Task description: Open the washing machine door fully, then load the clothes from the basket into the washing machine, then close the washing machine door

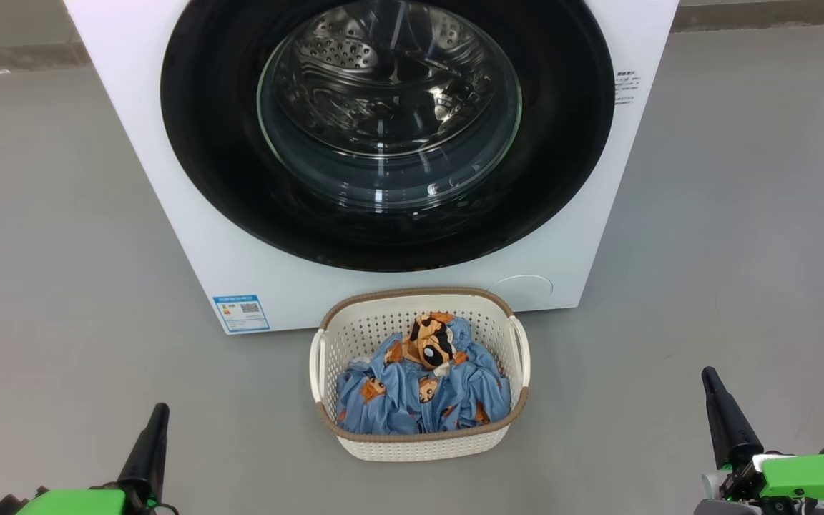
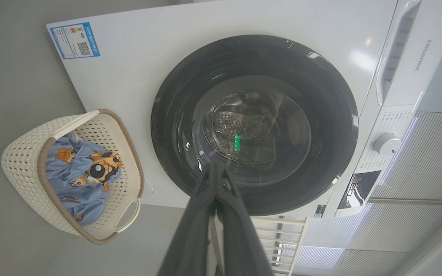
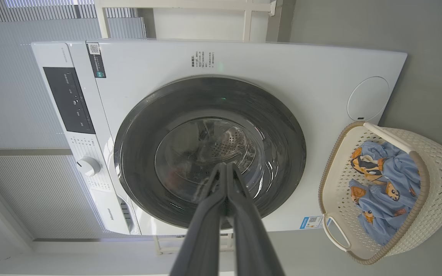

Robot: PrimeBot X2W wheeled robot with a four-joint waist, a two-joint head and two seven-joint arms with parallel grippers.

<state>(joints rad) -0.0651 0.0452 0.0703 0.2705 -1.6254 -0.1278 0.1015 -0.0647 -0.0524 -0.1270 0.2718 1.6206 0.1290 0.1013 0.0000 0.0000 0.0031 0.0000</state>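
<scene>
Plainly, washing machine door [image 1: 387,129] sits shut, glossy black.

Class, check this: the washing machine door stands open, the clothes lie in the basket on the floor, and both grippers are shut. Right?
No: the washing machine door is shut against the washing machine, as the head view shows. The rest stands: the clothes lie in the basket on the floor, and the left gripper and right gripper are shut.

Blue clothes [image 1: 423,386] in basket [image 1: 383,443], door [image 1: 226,186] shut
</scene>
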